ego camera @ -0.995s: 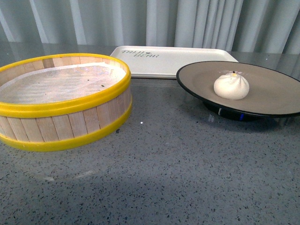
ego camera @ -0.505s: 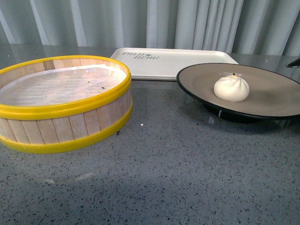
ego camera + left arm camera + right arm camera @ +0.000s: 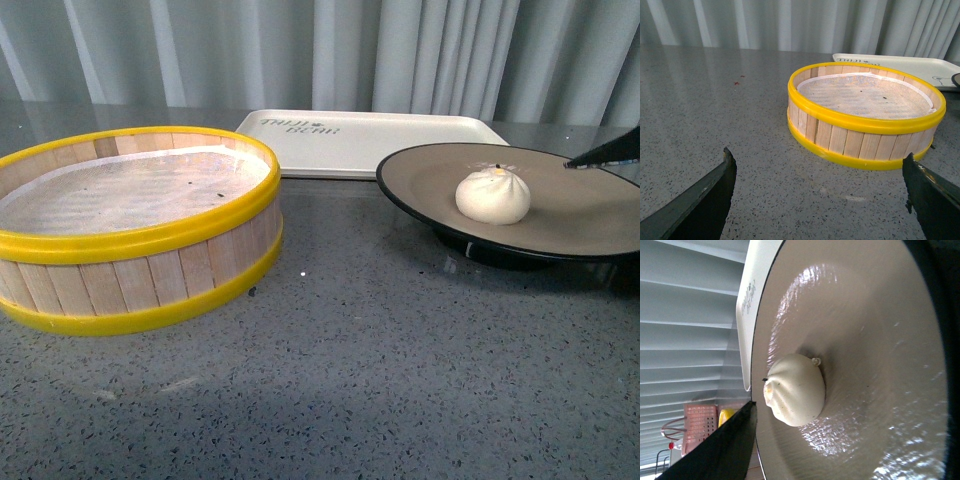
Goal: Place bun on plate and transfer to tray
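The white pleated bun (image 3: 493, 195) sits a little off centre on the beige plate (image 3: 580, 215) with its black rim, at the right of the table. The cream tray (image 3: 370, 140) with dark lettering lies behind, empty. One dark finger (image 3: 603, 156) of my right gripper reaches in over the plate's right rim. In the right wrist view the open right gripper (image 3: 840, 415) faces the bun (image 3: 795, 390) on the plate (image 3: 880, 330), with the tray (image 3: 752, 300) beyond. My left gripper (image 3: 817, 154) is open and empty over bare table, short of the steamer basket.
A yellow-rimmed wooden steamer basket (image 3: 130, 240) with a white liner stands at the left, empty; it also shows in the left wrist view (image 3: 865, 135). Grey curtains hang behind the speckled grey table (image 3: 350, 380).
The right gripper's finger has come in from the right edge and now reaches over the plate's rim. The bun, plate, tray and basket stay where they were.
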